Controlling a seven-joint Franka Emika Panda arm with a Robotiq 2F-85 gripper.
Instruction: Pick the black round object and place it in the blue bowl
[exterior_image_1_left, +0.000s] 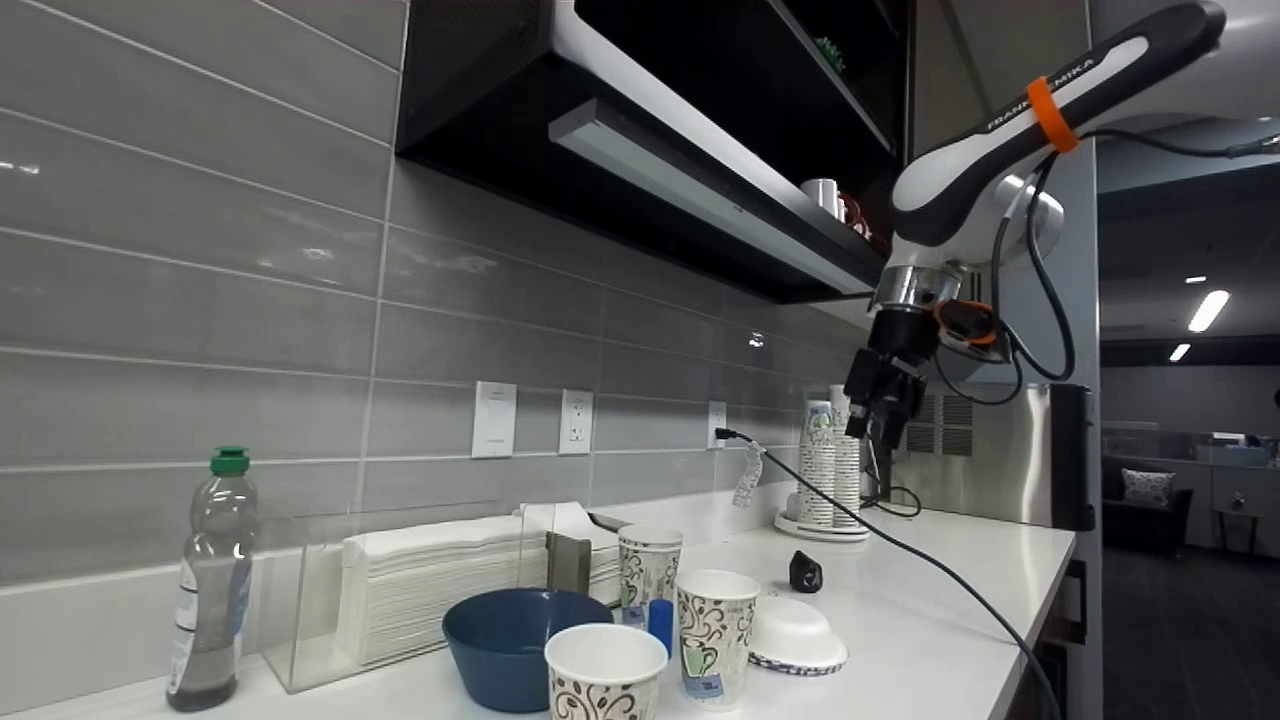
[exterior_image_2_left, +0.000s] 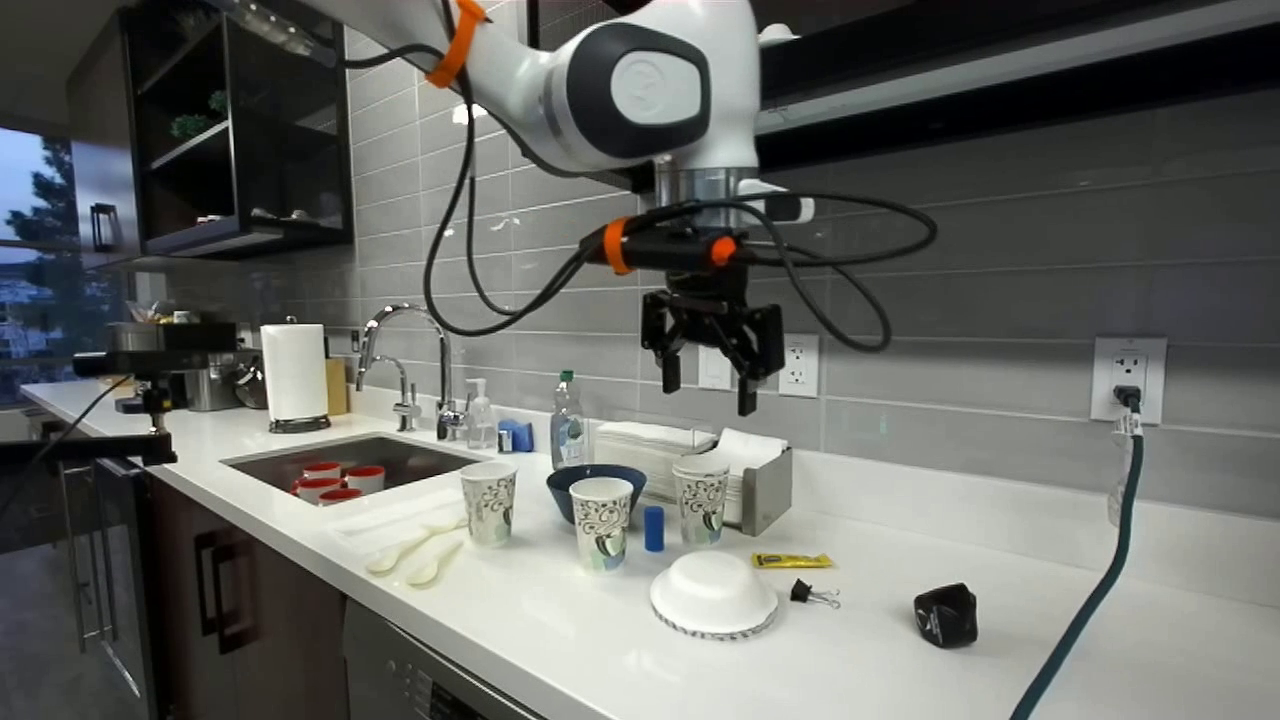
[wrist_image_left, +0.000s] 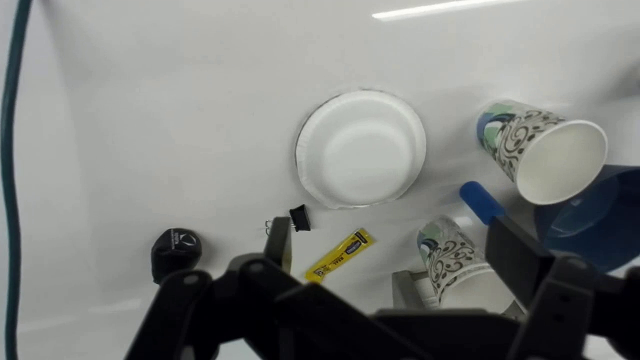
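Note:
The black round object (exterior_image_2_left: 946, 615) rests on the white counter, apart from the other items. It shows in both exterior views (exterior_image_1_left: 805, 572) and at the lower left of the wrist view (wrist_image_left: 175, 252). The dark-blue bowl (exterior_image_1_left: 490, 655) stands near the napkins, partly hidden by a paper cup in both exterior views (exterior_image_2_left: 562, 496). It also shows at the right edge of the wrist view (wrist_image_left: 600, 225), cut off. My gripper (exterior_image_2_left: 709, 390) is open and empty, high above the counter. In the wrist view, its fingers (wrist_image_left: 395, 245) are wide apart with nothing between them.
Patterned paper cups (exterior_image_2_left: 602, 525) surround the bowl. A blue cylinder (exterior_image_2_left: 654, 528), white ribbed dish (exterior_image_2_left: 713, 590), yellow packet (exterior_image_2_left: 792, 561) and binder clip (exterior_image_2_left: 803, 591) lie between the bowl and the black object. A cable (exterior_image_2_left: 1090, 590) hangs from the outlet. The napkin holder (exterior_image_2_left: 768, 490) stands by the wall.

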